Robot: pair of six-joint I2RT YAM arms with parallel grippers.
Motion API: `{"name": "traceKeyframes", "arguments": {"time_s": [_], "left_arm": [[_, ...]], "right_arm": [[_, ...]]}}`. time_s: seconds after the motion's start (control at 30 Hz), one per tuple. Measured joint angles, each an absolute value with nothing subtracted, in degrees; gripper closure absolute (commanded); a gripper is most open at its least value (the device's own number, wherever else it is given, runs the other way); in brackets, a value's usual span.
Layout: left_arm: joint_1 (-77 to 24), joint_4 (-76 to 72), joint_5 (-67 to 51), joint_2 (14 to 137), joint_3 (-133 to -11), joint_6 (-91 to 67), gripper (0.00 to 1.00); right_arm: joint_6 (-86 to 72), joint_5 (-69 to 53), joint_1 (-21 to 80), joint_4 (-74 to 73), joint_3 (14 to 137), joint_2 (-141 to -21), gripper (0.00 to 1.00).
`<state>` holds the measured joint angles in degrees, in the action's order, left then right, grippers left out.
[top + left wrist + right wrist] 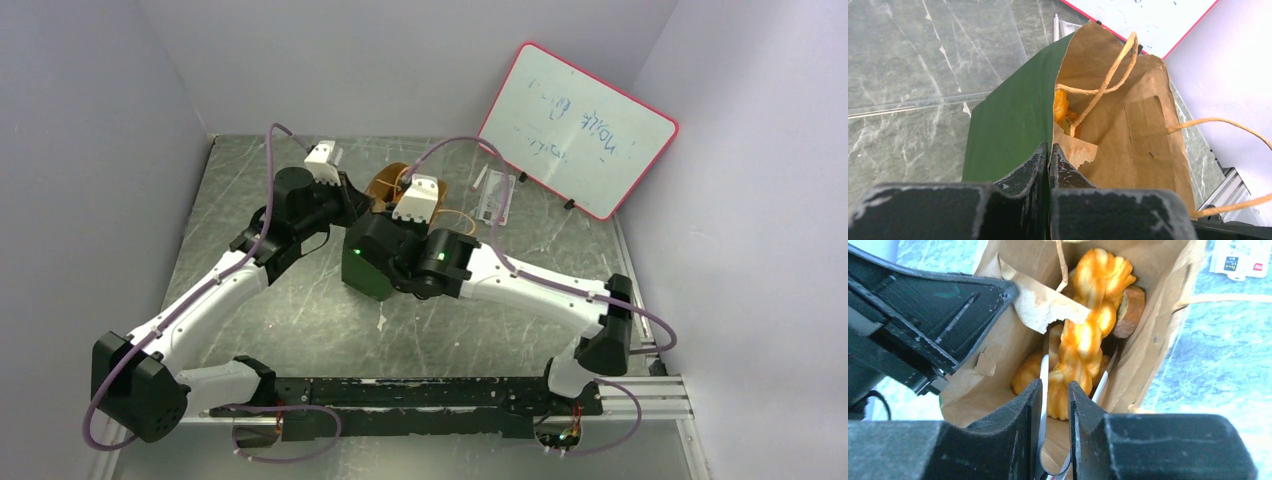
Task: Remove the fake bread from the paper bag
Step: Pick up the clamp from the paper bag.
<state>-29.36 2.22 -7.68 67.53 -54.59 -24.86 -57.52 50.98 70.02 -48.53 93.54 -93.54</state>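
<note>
Deep inside the paper bag [1158, 340] at mid-desk [908, 75], the fake bread [1088, 330] is showing plainly only from the right wrist. The right fingers [1013, 420] are holding white tongs that flank a braided loaf, though I cannot tell if they are gripping it. The left fingers [1023, 170] are pinching the bag's rim, and both arms are reaching forward with wrists converging.
</note>
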Motion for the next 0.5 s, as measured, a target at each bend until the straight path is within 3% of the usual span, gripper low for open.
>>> {"name": "traceKeyframes", "arguments": {"time_s": [0.5], "left_arm": [[-29.36,5.39,-5.06,68.03,-56.29,-21.34,0.93]], "right_arm": [[-55.05,50.72,70.63,-49.17,93.12,-83.92,0.89]]}}
